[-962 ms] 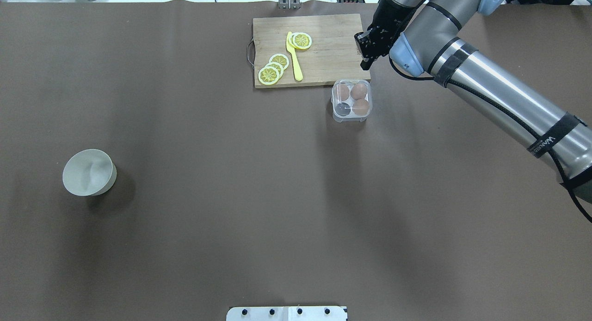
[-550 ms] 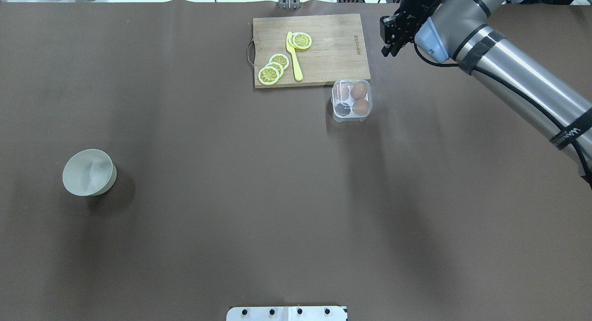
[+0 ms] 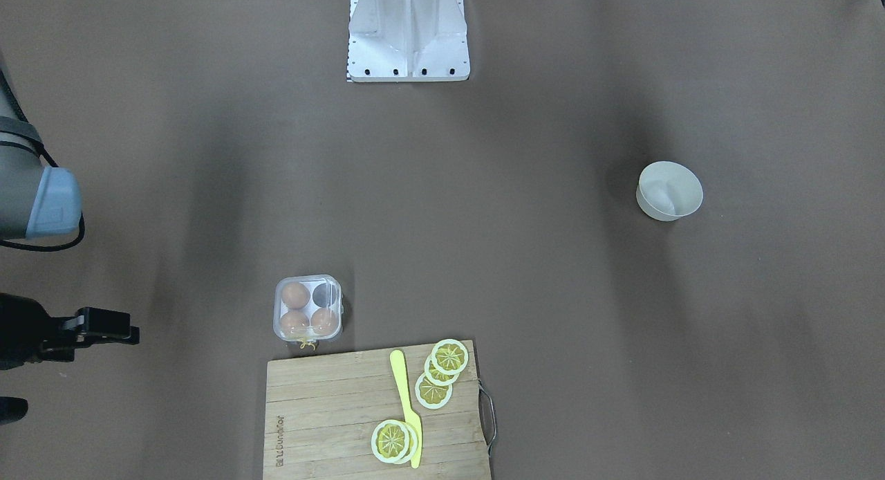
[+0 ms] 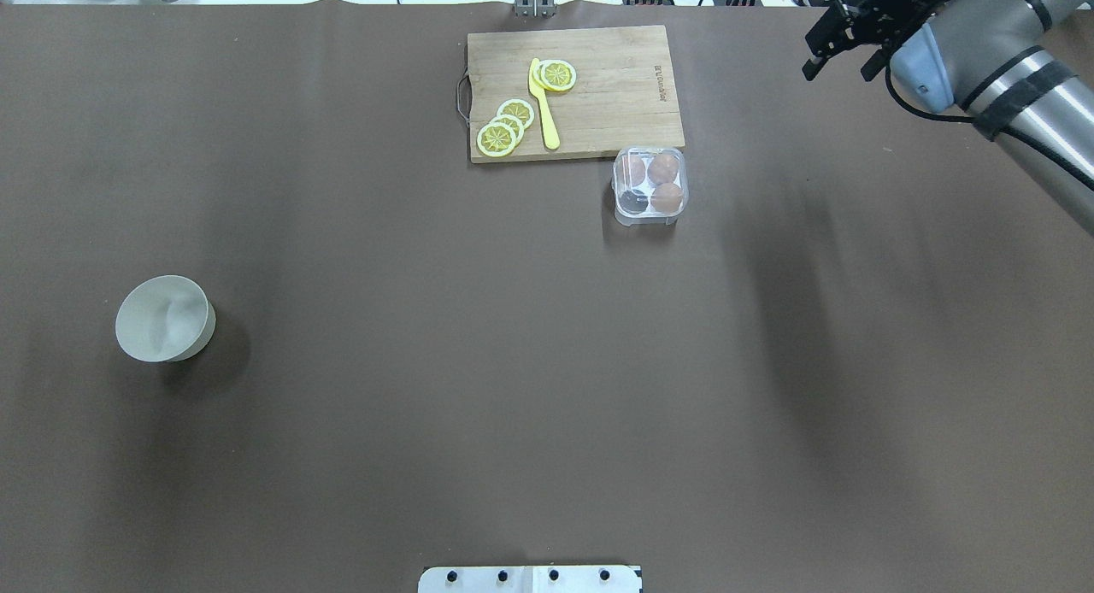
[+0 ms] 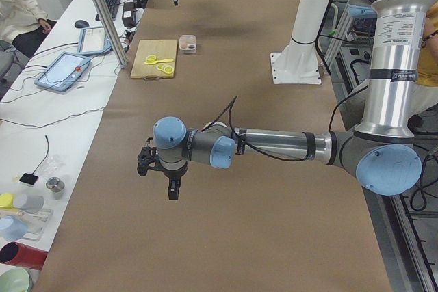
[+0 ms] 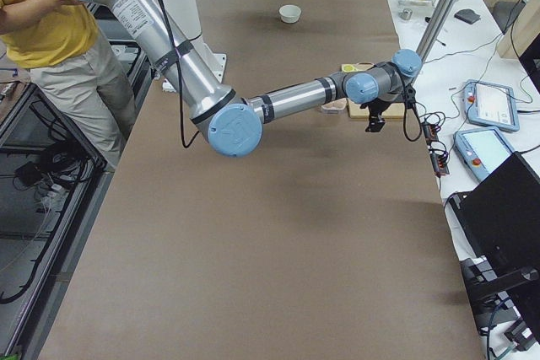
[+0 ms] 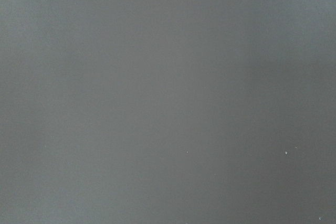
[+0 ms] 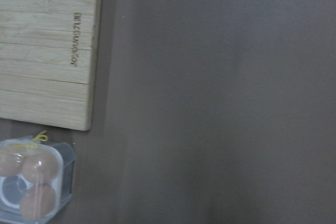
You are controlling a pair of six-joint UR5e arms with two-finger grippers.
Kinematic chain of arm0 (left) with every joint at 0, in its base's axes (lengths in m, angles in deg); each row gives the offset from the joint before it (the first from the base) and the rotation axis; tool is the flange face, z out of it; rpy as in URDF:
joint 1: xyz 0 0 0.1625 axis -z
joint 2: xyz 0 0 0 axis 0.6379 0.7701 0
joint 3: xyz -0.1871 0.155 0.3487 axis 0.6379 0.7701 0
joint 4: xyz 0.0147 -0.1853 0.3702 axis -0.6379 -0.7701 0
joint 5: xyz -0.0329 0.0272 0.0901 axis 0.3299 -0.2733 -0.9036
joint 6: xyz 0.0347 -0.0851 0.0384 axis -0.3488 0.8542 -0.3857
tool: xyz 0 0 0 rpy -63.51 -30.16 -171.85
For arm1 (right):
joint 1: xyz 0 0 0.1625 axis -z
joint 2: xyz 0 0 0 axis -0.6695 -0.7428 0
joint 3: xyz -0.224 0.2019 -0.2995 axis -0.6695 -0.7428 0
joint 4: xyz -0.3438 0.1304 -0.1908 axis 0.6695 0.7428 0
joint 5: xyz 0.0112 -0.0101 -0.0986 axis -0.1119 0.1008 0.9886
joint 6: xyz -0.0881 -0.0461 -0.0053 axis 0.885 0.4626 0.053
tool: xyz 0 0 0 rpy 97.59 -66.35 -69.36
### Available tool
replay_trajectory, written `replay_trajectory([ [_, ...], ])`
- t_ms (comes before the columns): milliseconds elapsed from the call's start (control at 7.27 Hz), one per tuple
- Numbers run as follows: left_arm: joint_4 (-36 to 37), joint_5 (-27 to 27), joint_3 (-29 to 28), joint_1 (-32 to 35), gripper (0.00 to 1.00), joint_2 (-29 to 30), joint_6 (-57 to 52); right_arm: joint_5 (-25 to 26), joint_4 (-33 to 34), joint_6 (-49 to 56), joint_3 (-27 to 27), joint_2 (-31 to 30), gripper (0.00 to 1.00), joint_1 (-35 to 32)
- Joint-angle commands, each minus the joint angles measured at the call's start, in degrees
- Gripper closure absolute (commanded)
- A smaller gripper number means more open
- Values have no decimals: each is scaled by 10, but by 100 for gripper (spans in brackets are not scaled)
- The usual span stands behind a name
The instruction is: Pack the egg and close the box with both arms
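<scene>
The clear plastic box (image 4: pixel 649 186) stands just in front of the cutting board's near right corner, and its lid looks shut. Three brown eggs (image 4: pixel 661 168) lie in it; I cannot tell the task's egg from the others. One cell (image 4: pixel 633 201) is dark and empty. The box also shows in the front view (image 3: pixel 308 308) and the right wrist view (image 8: pixel 32 182). My right gripper (image 4: pixel 838 67) hangs open and empty at the table's far right, well away from the box. My left gripper (image 5: pixel 171 186) shows only in the exterior left view, well above bare table; I cannot tell whether it is open or shut.
A wooden cutting board (image 4: pixel 615 89) with lemon slices (image 4: pixel 506 125) and a yellow knife (image 4: pixel 544 106) lies at the back centre. A white bowl (image 4: pixel 164 318) stands at the left. The white robot base (image 3: pixel 408 34) is at the near edge.
My right gripper has moved from the board's right edge, just beyond the box, away to the right toward the table's far right corner. The box and eggs have not moved.
</scene>
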Motion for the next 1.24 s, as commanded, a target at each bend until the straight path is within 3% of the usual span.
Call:
replay_trajectory([
  [0, -1, 0, 1, 0, 3, -1, -2, 18, 37, 6, 60, -58, 0, -27],
  [412, -1, 0, 2, 0, 3, -4, -1, 52, 151, 87, 167, -139, 0, -91],
  [1100, -1, 0, 6, 0, 3, -4, -2, 96, 160, 202, 192, -236, 0, -146],
])
